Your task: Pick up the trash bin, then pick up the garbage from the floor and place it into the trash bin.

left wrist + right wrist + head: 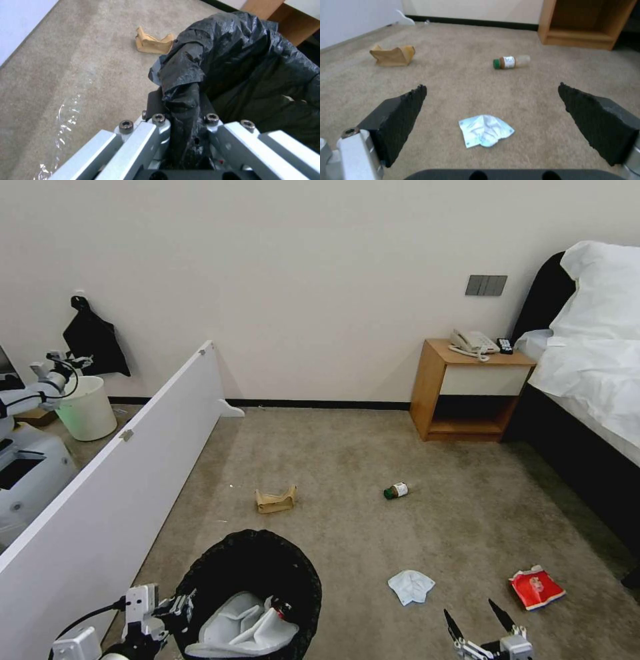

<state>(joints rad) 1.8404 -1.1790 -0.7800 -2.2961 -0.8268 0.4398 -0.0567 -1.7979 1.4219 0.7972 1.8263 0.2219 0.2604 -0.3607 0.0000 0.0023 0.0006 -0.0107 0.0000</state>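
The trash bin (250, 570), lined with a crinkled black bag (246, 62), hangs low at the bottom left of the head view, with white slippers (243, 625) inside it. My left gripper (181, 605) is shut on the bin's bagged rim (181, 110). On the carpet lie a crumpled white tissue (411, 585), a red packet (537, 587), a torn brown paper bag (275, 501) and a green-capped bottle (396, 491). My right gripper (479, 617) is open well above the floor, a little short of the tissue (485, 130) and holding nothing.
A white panel (100, 500) runs along the left. Behind it stands a plain white bucket (87, 410). A wooden nightstand (467, 390) sits at the far wall, and a bed (587, 380) lines the right side. Open carpet lies between the litter pieces.
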